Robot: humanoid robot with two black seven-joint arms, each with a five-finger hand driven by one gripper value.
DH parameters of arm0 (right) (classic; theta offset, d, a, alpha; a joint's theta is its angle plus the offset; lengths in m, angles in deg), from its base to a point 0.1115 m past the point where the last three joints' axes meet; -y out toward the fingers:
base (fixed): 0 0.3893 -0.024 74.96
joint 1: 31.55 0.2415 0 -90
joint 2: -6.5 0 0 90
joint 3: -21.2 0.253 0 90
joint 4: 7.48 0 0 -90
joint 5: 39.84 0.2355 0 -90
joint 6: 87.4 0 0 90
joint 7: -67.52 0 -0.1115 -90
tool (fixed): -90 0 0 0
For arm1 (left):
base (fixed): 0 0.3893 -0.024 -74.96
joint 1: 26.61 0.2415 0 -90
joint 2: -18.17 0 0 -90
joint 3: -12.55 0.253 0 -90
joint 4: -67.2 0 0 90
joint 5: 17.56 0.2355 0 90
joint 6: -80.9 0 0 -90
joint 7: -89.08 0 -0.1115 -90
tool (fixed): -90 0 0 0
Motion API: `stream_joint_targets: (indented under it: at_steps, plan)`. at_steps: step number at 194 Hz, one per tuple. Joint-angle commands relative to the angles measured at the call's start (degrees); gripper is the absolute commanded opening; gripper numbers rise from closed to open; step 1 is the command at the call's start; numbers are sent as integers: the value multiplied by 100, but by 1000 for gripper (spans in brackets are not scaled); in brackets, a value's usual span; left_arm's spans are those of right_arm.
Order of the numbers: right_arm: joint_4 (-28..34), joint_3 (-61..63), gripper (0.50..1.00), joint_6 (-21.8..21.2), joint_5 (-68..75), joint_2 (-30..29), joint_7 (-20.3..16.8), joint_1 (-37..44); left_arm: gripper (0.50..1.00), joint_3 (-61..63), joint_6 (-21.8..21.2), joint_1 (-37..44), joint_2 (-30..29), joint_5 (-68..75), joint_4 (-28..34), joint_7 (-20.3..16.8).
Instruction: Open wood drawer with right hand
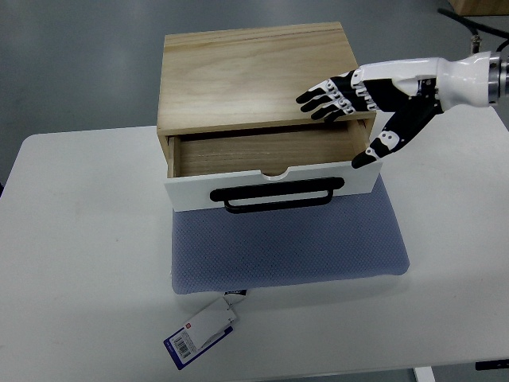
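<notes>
Reaching in from the right edge of the frame, the right hand (358, 111) hovered over the front right corner of the wood drawer unit (258, 76), fingers (322, 97) spread and loosely extended over the box's top and thumb (382, 147) angled down toward the drawer's right end. It held nothing. The drawer (270, 171) itself sat in the middle of the frame, already pulled partway out toward the camera, so that its bare wooden floor showed behind the white front panel with its black handle (278, 195). The unit rested on a blue-grey mat (286, 251) laid on the white table (79, 255), and a tag (203, 330) lay at the mat's lower left corner. Judged from this, the opening looked largely done; only a further pull, if full extension was wanted, and withdrawing the hand seemed left. The left arm was not visible.
</notes>
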State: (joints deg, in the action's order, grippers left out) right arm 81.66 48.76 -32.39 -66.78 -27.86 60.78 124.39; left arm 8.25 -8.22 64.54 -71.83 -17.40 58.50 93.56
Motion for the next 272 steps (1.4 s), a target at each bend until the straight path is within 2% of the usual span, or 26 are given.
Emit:
stream_joint_targets:
  at_steps: [1, 23, 56, 63, 73, 74, 76, 89, 100, 101, 103, 137, 150, 151, 154, 170, 272]
  plan:
    - [-591, 83, 936, -1, 479, 61, 33, -29, 1000, 0, 0, -1, 0, 1, 0, 0]
    - [-1541, 118, 936, -1, 1279, -71, 50, -64, 1000, 0, 0, -1, 0, 1, 0, 0]
    - [-3262, 126, 936, -1, 2746, -607, 59, -371, 1000, 0, 0, -1, 0, 1, 0, 0]
    - [-3543, 126, 936, -1, 2974, -703, 59, -415, 1000, 0, 0, -1, 0, 1, 0, 0]
    - [-3544, 126, 936, -1, 2975, -704, 59, -415, 1000, 0, 0, -1, 0, 1, 0, 0]
    - [-3979, 126, 936, -1, 3332, -895, 59, -511, 1000, 0, 0, -1, 0, 1, 0, 0]
    - [-4088, 126, 936, -1, 3414, -949, 68, -529, 1000, 0, 0, -1, 0, 1, 0, 0]
    - [-4572, 135, 936, -1, 3801, -1266, 103, -617, 1000, 0, 0, -1, 0, 1, 0, 0]
    - [-4573, 135, 936, -1, 3801, -1266, 103, -618, 1000, 0, 0, -1, 0, 1, 0, 0]
    - [-4895, 127, 936, 88, 4010, -1545, 190, -652, 1000, 0, 0, -1, 0, 1, 0, 0]
    - [-4959, 135, 936, 202, 4030, -1608, 208, -653, 1000, 0, 0, -1, 0, -8, 0, 0]
    - [-5250, 144, 936, 1556, 4153, -2391, 568, -890, 1000, 0, 0, -1, 0, -8, 0, 0]
    - [-5250, 144, 936, 1627, 4170, -2435, 586, -899, 1000, 0, 0, -1, 0, 1, 0, 0]
    - [-5258, 248, 936, 1966, 4310, -2609, 621, -994, 1000, 0, 0, -1, 0, 1, 0, 0]
    - [-5276, 328, 936, 2101, 4372, -2681, 621, -1057, 1000, 0, 0, -1, 0, 1, 0, 0]
    - [-5372, 583, 936, 2444, 4399, -2918, 621, -1215, 1000, 0, 0, -1, 0, 1, 0, 0]
    - [-5443, 627, 938, 2453, 4320, -3050, 630, -1391, 1000, 0, 0, -1, 0, 1, 0, 0]
